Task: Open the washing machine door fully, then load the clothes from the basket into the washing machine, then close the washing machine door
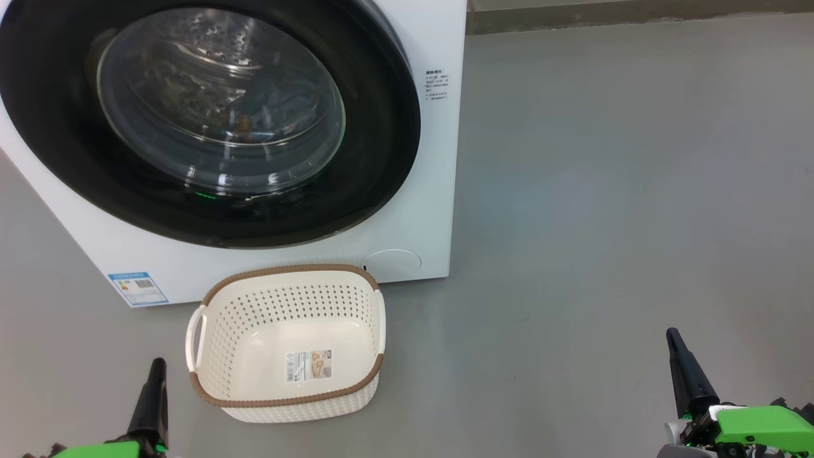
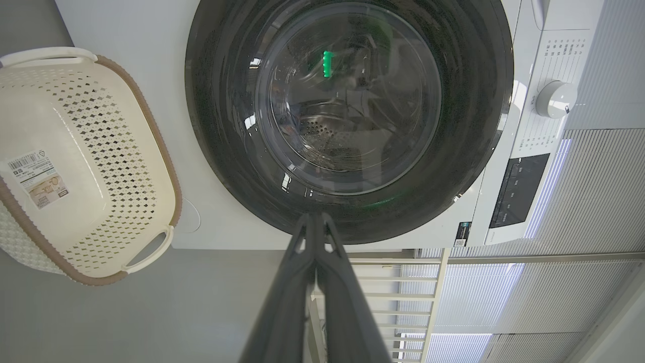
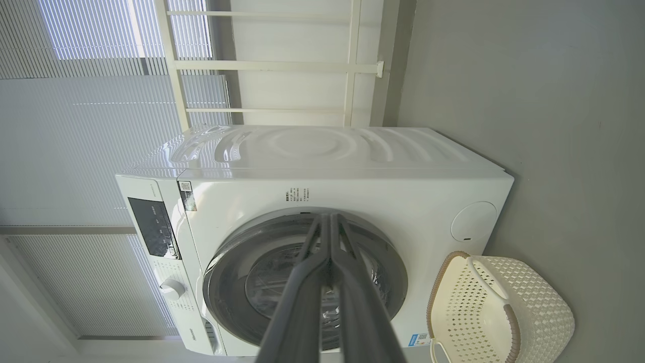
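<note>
Round glossy blk door (image 1: 219,105), perforated cream plastic basket (image 1: 280,304)

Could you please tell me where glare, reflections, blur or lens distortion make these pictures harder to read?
Head view: even light, sharp, but the washing machine door mirrors bright streaks and a green glint, muddying what lies behind it. Left wrist view: wide-angle bowing at the edges, a green glint too, left pincer soft up close. Right wrist view: bright blinds behind, right pincer blurred.

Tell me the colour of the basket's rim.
Brown, with a woven look. The basket rim shows best in the head view.
</note>
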